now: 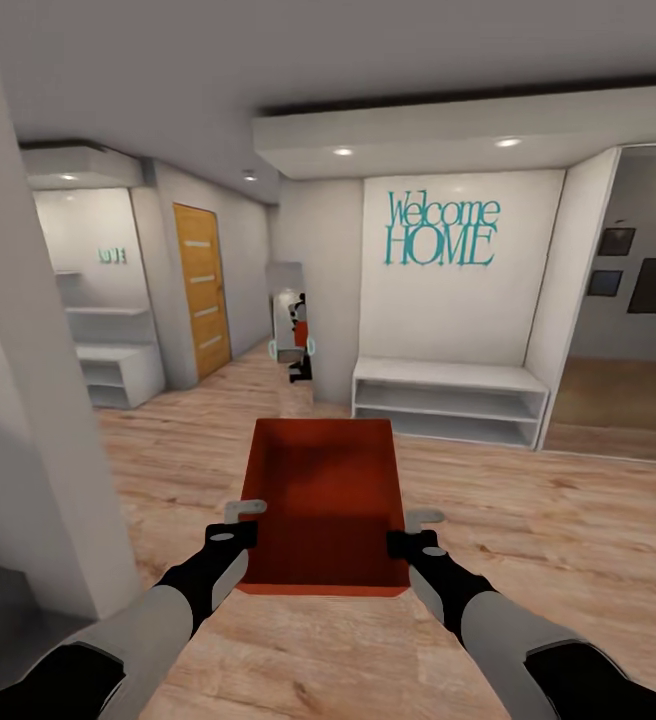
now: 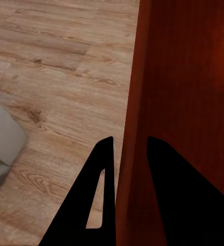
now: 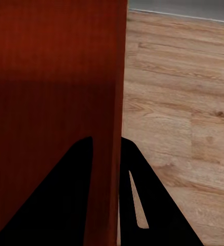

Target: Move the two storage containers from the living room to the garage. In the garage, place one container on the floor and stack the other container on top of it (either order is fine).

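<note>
Two hands carry one storage container (image 1: 330,505) in front of the robot, above the wood plank floor (image 1: 528,540). The left hand (image 2: 124,169) is clamped on the bin's left wall, one finger inside and one outside (the left wrist view makes this plain); the right hand (image 3: 105,164) pinches the right wall likewise. The head view adds the surroundings: a white low shelf (image 1: 450,400) under teal "Welcome HOME" lettering (image 1: 442,231), an orange wooden door (image 1: 200,290) at the left, and a mirror (image 1: 291,335) between them.

Container (image 1: 328,500) underside hidden; small green wall sign (image 1: 111,256) unreadable.
</note>
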You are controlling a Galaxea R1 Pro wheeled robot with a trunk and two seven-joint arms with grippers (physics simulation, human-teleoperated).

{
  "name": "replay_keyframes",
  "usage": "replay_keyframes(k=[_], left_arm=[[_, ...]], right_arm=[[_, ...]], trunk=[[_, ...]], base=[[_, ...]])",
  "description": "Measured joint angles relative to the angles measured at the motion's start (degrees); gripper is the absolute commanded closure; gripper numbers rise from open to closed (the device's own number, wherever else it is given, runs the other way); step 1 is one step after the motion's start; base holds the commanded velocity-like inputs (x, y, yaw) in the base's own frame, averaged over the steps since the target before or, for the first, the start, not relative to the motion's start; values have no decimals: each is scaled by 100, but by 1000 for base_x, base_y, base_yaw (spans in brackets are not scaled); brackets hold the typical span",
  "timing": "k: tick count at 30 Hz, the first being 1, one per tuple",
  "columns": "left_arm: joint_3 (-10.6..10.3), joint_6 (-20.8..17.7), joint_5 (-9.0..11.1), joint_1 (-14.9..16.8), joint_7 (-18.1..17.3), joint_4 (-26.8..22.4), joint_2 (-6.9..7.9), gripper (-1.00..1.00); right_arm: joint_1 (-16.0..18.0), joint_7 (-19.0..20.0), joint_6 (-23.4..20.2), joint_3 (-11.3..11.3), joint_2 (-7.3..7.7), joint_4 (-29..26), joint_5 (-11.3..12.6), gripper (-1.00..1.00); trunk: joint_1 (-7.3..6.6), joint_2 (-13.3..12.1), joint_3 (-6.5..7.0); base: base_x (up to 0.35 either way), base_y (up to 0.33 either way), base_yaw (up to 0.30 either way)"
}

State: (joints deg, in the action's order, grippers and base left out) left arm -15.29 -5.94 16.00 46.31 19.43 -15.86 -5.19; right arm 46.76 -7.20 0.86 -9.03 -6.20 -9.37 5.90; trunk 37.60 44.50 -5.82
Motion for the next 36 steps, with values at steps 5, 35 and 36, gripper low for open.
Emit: replay_keyframes(k=[5,35,36], left_arm=[[1,1,1,0,-1,3,0,100],[-8,35,7,1,-2,9,0,100],[-7,34,7,0,-1,8,0,100]], right_arm=[[0,-1,-1,3,-1,0,-4,100],[-2,-4,23,2,-1,-1,-6,100],[-2,-4,23,3,-1,-1,-6,100]], trunk=[[0,0,0],[0,0,0],[0,0,0]], base=[[322,0,26],[322,0,1],[322,0,0]])
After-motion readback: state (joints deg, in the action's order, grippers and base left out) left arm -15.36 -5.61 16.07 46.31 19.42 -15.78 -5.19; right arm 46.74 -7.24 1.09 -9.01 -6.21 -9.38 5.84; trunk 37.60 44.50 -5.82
